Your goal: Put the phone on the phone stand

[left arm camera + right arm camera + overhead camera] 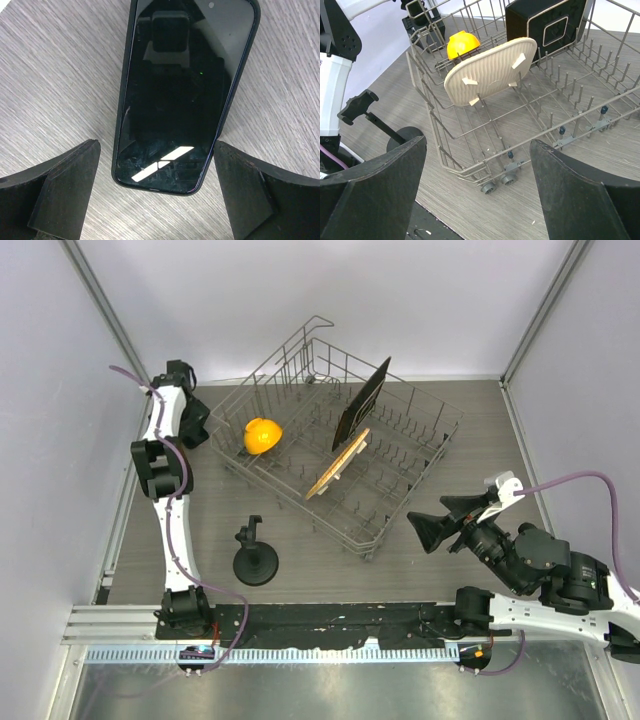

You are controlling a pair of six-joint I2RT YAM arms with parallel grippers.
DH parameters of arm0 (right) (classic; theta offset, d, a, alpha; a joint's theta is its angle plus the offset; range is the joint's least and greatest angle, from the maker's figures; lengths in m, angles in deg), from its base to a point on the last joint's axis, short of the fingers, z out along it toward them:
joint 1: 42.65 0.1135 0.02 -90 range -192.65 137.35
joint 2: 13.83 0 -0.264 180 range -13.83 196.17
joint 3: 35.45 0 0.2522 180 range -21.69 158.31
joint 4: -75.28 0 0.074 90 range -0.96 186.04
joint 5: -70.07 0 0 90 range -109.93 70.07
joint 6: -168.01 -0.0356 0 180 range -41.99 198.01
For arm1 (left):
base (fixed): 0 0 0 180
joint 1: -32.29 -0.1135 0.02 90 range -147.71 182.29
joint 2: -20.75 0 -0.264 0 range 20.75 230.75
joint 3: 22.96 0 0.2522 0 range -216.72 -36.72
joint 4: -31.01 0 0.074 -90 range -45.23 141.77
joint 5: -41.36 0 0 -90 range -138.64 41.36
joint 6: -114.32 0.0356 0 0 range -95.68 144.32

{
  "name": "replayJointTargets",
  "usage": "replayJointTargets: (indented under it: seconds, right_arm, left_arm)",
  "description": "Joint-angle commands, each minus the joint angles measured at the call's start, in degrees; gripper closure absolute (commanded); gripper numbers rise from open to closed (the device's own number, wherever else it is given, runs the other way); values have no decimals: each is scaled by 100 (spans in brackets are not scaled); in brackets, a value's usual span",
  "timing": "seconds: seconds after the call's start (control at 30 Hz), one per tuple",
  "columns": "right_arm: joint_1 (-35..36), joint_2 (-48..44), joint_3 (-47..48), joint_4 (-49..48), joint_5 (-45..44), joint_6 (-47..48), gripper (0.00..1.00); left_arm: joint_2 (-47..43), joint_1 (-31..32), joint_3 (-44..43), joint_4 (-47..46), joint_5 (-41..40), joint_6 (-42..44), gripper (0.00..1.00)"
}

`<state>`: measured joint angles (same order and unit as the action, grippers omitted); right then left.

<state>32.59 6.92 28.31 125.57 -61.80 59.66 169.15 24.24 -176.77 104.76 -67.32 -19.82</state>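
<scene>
Glossy black phone (182, 95) lies flat on the worktop (50, 75), ungripped between the wide-spread fingers of my left pincer (156, 170). Grasping, lifting and placing all remain; the phone stand (255, 558) stands empty toward five o'clock.

Place: robot lab cell | Evidence: white walls (330, 300) and metal frame (545, 308) enclose table (330, 570); two arms (165, 470) bolted at its edge

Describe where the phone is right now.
In the left wrist view, the phone lies flat on the table between the open left tool's fingers, left of the dish rack.
</scene>
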Motion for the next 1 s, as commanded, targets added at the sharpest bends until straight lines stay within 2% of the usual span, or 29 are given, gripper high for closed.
replayJointTargets:
  seconds: [0.0,0.4,0.5,0.63,0.7,0.73,0.8,0.83,0.9,0.93,0.97]
  right_arm:
    - [-1,-63,98,-76,-111,-2,11]
    - [-1,-98,195,64,-111,-107,11]
    - [-1,-37,230,73,-111,-151,11]
    - [-1,350,449,336,-121,-239,11]
    - [-1,508,555,442,-15,-266,11]
    - [-1,578,564,442,38,-283,11]
    - [8,588,546,416,152,-336,11]
    - [-1,570,537,390,179,-345,11]
    - [-1,553,537,363,205,-371,10]
    - [-1,535,546,372,197,-380,11]
    - [-1,518,546,363,188,-380,11]
  left_arm:
    - [-92,-38,47,180,-312,107,0]
    - [110,-109,136,286,13,177,0]
    - [180,-109,92,443,-135,283,3]
    - [225,-109,109,637,-364,432,18]
    - [216,-135,179,628,-321,529,23]
    - [181,-126,197,628,-242,573,33]
    - [128,-126,337,602,-198,591,48]
    - [76,-126,416,593,-172,591,60]
    - [-178,-126,827,541,-101,469,73]
    - [-293,-126,1013,523,-110,407,91]
    - [-590,-126,1223,514,-110,310,99]
